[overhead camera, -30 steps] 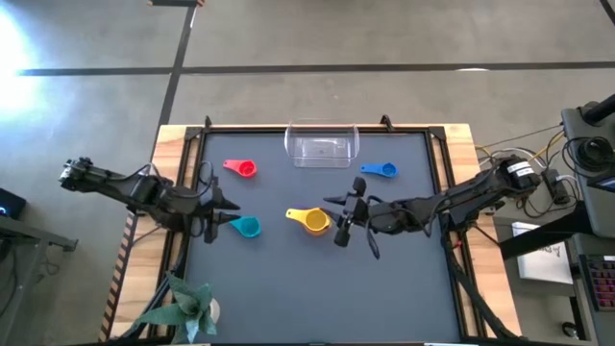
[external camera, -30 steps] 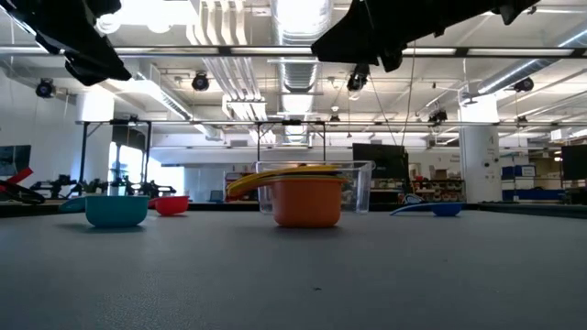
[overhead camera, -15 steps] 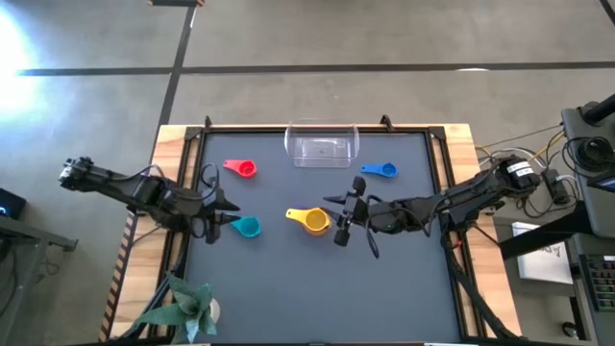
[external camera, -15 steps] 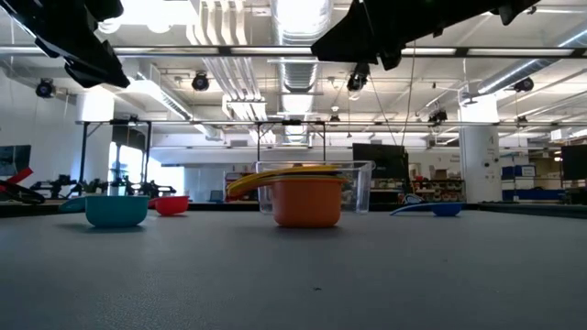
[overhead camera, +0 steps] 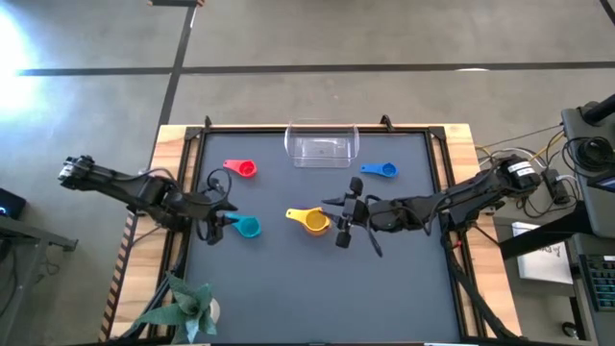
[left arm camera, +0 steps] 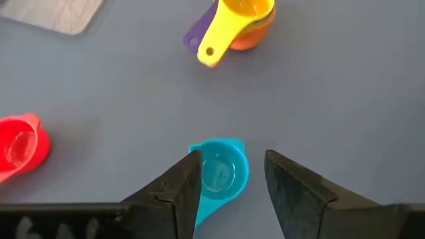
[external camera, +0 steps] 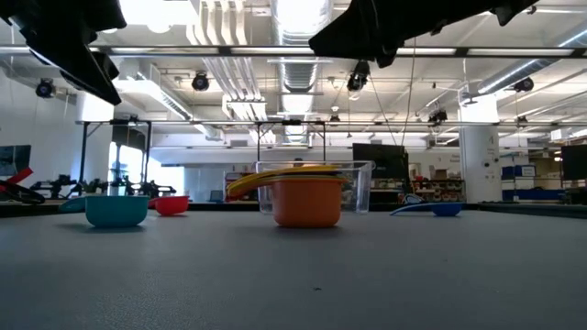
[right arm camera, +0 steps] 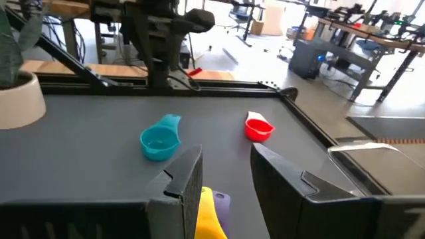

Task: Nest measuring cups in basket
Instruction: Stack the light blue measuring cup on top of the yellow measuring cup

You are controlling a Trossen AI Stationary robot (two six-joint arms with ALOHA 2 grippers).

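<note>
The left gripper (overhead camera: 213, 226) hangs above the dark table (overhead camera: 288, 288) on its left side, right over the handle end of the light blue cup (overhead camera: 248, 227); in the left wrist view its two fingers (left arm camera: 179, 192) stand apart with the cup's bowl showing between them, and the low view shows the arm well clear of the table top, so nothing is gripped. The right gripper (overhead camera: 343, 219) hovers near the middle of the table just beside the stack of cups (overhead camera: 313, 221), where a yellow cup (left arm camera: 242, 10) sits on top of an orange one (external camera: 306, 202) and a purple handle (left arm camera: 194, 36) pokes out beneath; its fingers (right arm camera: 182, 179) are parted too and hold nothing, with the yellow handle visible between them in the right wrist view. The red cup (overhead camera: 243, 168) lies alone toward the far left of the table, well apart from the light blue one. The blue cup (overhead camera: 382, 170) rests to the right of the basket (overhead camera: 321, 145), near it but not touching. The clear basket sits at the middle of the far edge, and from above no cup shows inside it. A potted plant (overhead camera: 187, 306) stands at the near left corner
</note>
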